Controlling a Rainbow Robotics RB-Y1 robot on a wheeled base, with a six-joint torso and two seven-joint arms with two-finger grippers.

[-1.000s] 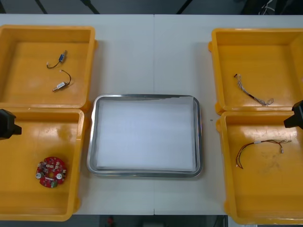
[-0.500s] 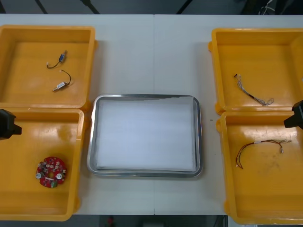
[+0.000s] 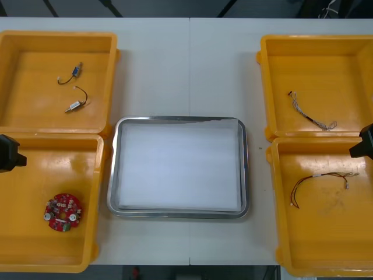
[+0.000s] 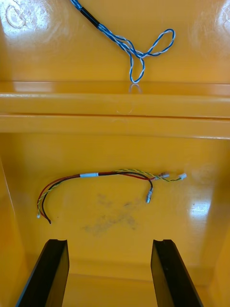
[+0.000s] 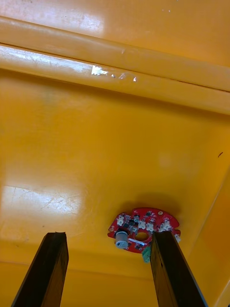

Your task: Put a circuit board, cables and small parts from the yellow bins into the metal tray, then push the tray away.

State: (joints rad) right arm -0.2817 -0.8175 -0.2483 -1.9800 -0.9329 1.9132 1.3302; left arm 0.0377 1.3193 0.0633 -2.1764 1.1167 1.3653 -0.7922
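We saw the round red circuit board (image 3: pixel 62 212) lying in the near left yellow bin (image 3: pixel 98 175). The left gripper (image 5: pixel 109 236) hung above that bin, fingers released, the board just by one fingertip. The metal tray (image 3: pixel 114 169), white inside, sat between the bins. The right gripper (image 4: pixel 109 242), spread wide, hung over the red and yellow cable (image 4: pixel 96 174) in the near right bin (image 3: pixel 274 192).

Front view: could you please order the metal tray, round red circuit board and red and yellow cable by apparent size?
1. Shiny metal tray, clearly largest.
2. Red and yellow cable, longer span but thin.
3. Round red circuit board, smallest across.
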